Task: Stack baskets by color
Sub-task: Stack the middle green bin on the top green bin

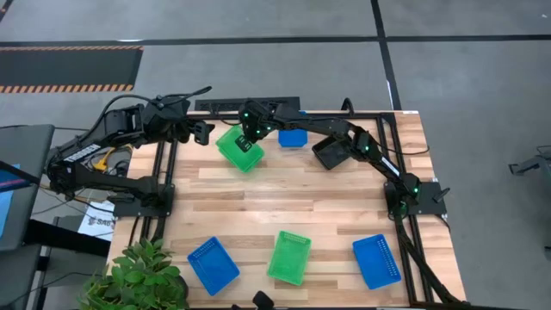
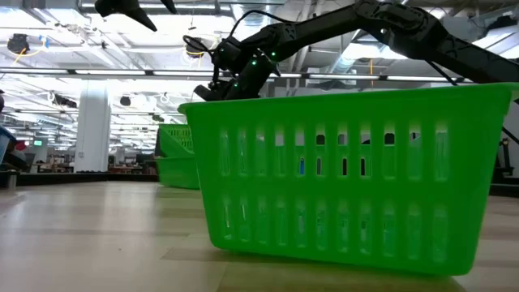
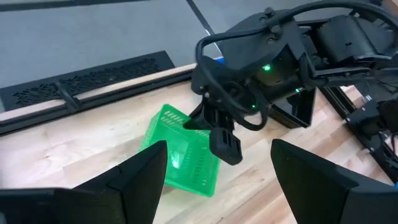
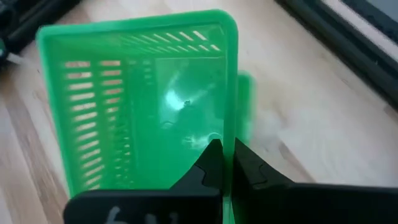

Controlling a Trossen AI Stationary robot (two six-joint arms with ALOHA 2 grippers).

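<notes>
Front and centre in the low view sits a green basket point(image 2: 340, 178), upright on the wooden table point(image 1: 258, 207), filling most of that picture; from above it is the one at the near edge of the table, far from both claws, flanked by a blue basket point(image 1: 213, 263) on one side and another blue basket point(image 1: 377, 260) on the other. Up at the far end, the right claw point(image 4: 225, 163) is clamped on the rim wall of a second green basket point(image 1: 239, 148), one finger inside the wall and one outside, pinched tight. That basket hangs tilted under the claw, and beneath it in the wrist picture a bit more green peeks out just past its edge; I cannot tell whether that is another basket. Just beside the right claw, on its far side, a third blue basket point(image 1: 293, 137) rests near the table's back edge, and a black basket point(image 1: 331, 152) sits under the right arm's forearm. Over to the side, the left claw point(image 3: 217, 171) hovers off the table's corner with its fingers spread wide and holding nothing, looking across at the right claw and its green load. A leafy plant point(image 1: 138, 277) stands at the near corner.
</notes>
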